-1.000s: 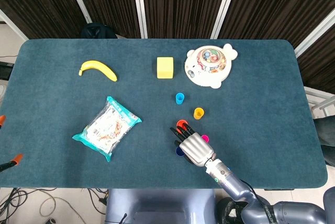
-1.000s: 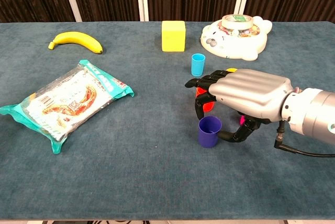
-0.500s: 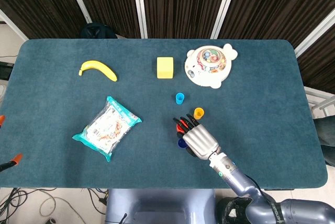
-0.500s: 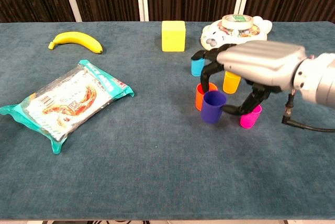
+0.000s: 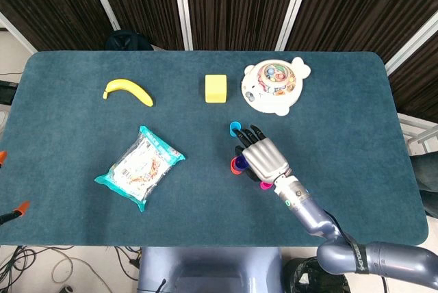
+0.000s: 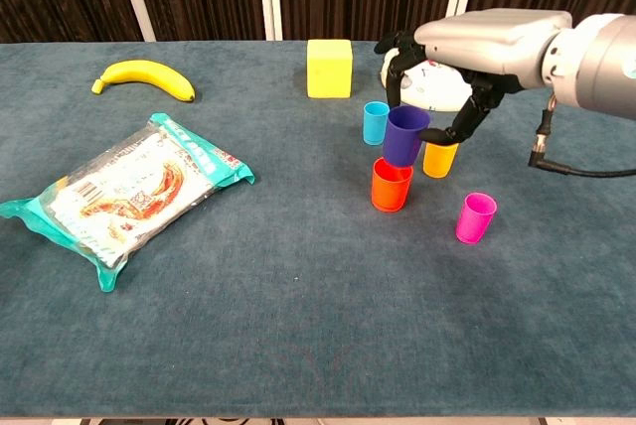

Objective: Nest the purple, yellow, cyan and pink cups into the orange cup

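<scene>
My right hand (image 6: 475,46) grips the purple cup (image 6: 403,136) by its rim and holds it in the air, just above the orange cup (image 6: 391,185), which stands upright on the table. Behind them stand the cyan cup (image 6: 375,122) and the yellow cup (image 6: 439,158). The pink cup (image 6: 475,217) stands alone to the front right. In the head view the right hand (image 5: 262,157) covers the yellow cup; the purple cup (image 5: 241,163), the cyan cup (image 5: 235,127) and the pink cup (image 5: 264,185) peek out around it. My left hand just shows at the left edge of the head view.
A snack bag (image 6: 129,193) lies at the left and a banana (image 6: 143,77) at the far left. A yellow block (image 6: 329,68) and a white animal-shaped toy (image 5: 274,85) stand behind the cups on the blue table (image 6: 298,326).
The right hand has lifted the purple cup off the table and carried it back and up, from in front of the orange cup to above it.
</scene>
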Motion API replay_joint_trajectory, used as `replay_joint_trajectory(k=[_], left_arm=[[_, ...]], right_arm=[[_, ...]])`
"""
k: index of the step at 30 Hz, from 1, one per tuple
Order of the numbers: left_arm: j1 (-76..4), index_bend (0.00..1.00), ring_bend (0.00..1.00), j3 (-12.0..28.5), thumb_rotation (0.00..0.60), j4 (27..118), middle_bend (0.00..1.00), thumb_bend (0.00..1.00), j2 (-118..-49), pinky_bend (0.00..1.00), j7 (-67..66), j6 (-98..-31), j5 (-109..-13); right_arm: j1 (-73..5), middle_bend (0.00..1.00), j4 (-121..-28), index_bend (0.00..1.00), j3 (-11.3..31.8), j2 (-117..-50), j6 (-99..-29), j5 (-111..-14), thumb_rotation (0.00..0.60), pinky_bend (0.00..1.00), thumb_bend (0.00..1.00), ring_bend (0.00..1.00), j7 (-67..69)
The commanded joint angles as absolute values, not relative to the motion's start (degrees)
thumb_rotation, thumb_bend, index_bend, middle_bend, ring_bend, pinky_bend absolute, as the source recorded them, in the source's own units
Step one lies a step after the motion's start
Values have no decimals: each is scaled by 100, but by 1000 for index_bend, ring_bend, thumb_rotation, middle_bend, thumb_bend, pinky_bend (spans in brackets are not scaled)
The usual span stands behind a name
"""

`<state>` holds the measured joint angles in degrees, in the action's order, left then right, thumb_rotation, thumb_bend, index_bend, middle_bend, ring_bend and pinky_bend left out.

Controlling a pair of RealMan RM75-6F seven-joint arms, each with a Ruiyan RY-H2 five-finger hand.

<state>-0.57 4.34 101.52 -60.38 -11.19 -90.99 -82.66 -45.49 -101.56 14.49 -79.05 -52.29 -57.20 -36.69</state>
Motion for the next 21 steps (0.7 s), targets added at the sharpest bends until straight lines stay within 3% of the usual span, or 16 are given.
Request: replay_joint_trajectory(k=[1,21], left_arm=[[-56,47,0,439,600,10157,12,0,-6035,63,-1115,-9101,-8258],[-58,47,0,442,600,10147,12,0,-6042,63,-1122,-9097,-8250]], right_arm=[[-4735,0,-9926,443,1517,-8016,-5224,-5442,600,52,463,58,-3784],[-4903,0,-9681,443,1223,-8227,-5477,-5386,600,52,463,58,-3756]])
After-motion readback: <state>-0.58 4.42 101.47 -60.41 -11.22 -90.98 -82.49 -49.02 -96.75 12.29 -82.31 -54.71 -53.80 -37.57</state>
